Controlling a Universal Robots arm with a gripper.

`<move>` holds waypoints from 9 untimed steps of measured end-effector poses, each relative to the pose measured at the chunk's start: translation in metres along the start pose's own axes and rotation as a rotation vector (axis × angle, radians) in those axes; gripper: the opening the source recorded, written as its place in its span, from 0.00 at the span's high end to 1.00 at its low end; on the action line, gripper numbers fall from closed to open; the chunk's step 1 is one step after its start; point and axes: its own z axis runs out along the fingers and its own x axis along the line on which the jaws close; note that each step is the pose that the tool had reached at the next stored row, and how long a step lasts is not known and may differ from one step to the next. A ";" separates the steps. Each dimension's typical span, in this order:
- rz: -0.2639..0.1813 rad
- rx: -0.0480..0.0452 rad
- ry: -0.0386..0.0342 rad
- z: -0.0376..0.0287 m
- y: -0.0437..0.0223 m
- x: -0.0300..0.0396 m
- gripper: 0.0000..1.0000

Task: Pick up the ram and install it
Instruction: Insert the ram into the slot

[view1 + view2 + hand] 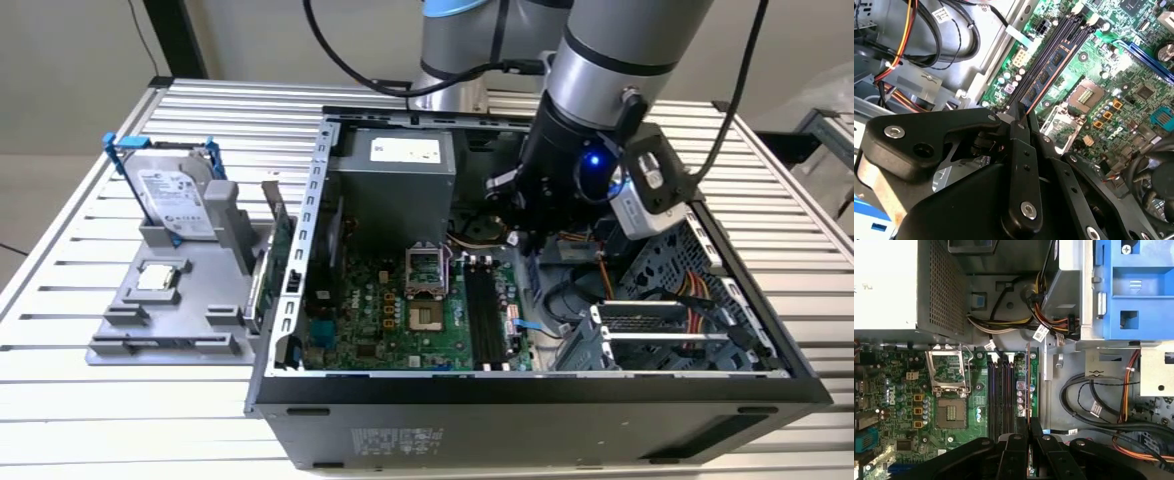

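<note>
gripper (1019, 119) is down inside the open pc case (310, 200), fingers (1020, 150) pinched narrow on one end of the ram (1046, 74). the blue stick is held on edge near the black memory slots (1001, 390) on the motherboard (904, 390). can't tell if it's seated.

In the second wrist view the gripper (1019, 119) clamps the ram (1044, 76). Its black body covers the stick's near end, so whether that end sits in a slot cannot be told. In the first wrist view the ram is edge-on, a thin line, and the power supply (884, 285) is washed out to white. In the exterior view the arm (601, 60) runs off the upper edge.
</note>
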 end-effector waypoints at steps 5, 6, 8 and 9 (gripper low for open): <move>0.000 0.0000 0.0000 0.0036 -0.0024 -0.0001 1.00; 0.000 0.0000 0.0000 0.0045 -0.0027 -0.0001 1.00; 0.000 0.0003 0.0001 0.0059 -0.0037 -0.0002 1.00; 0.000 0.0002 0.0000 0.0067 -0.0041 -0.0002 1.00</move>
